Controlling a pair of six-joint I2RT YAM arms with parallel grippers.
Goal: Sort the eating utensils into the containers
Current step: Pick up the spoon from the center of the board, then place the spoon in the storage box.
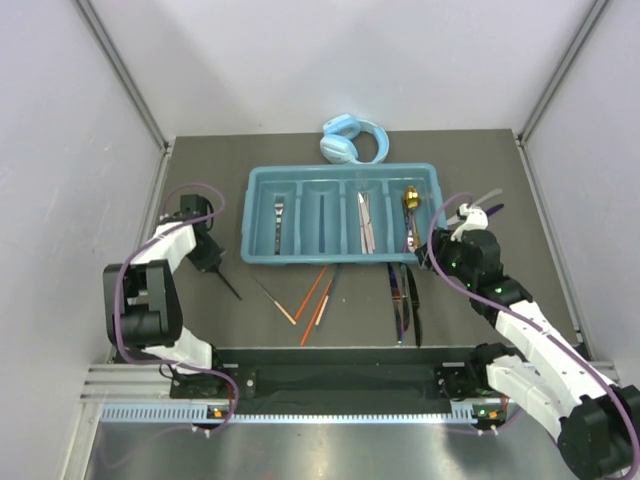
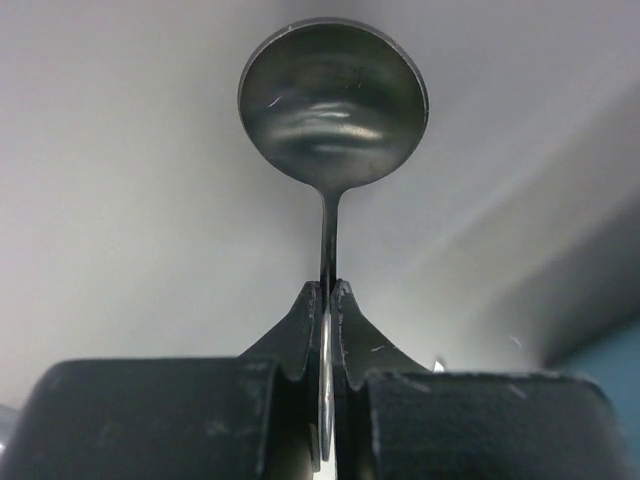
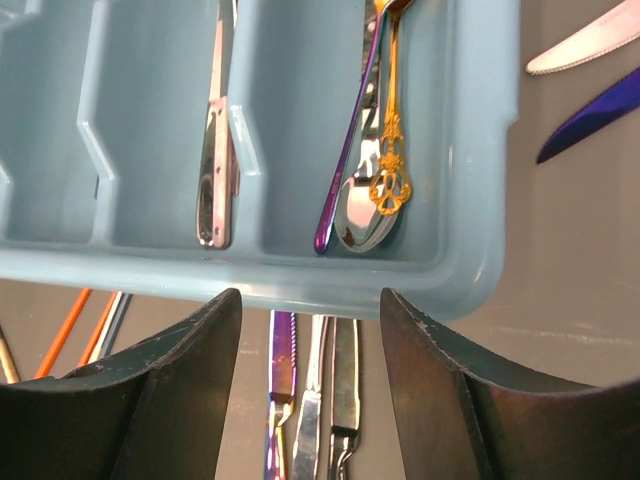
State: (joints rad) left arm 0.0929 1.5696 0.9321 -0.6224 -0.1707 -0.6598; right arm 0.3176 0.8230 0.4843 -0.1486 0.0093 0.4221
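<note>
left wrist view showed the left gripper clamped shut on the thin handle of a dark silver spoon, bowl pointing away from the fingers. from above, that spoon sat over the left part of the table, apart from the tray. the right gripper hovered with jaws wide and nothing in them at the tray's near rim, by the last of 4 compartments, where a gold spoon lay. done well, the left arm would lift clear, cross the tray, align the spoon along that compartment and release low. such a narrow grip might let it swivel, so slow moves seemed wise.
</note>
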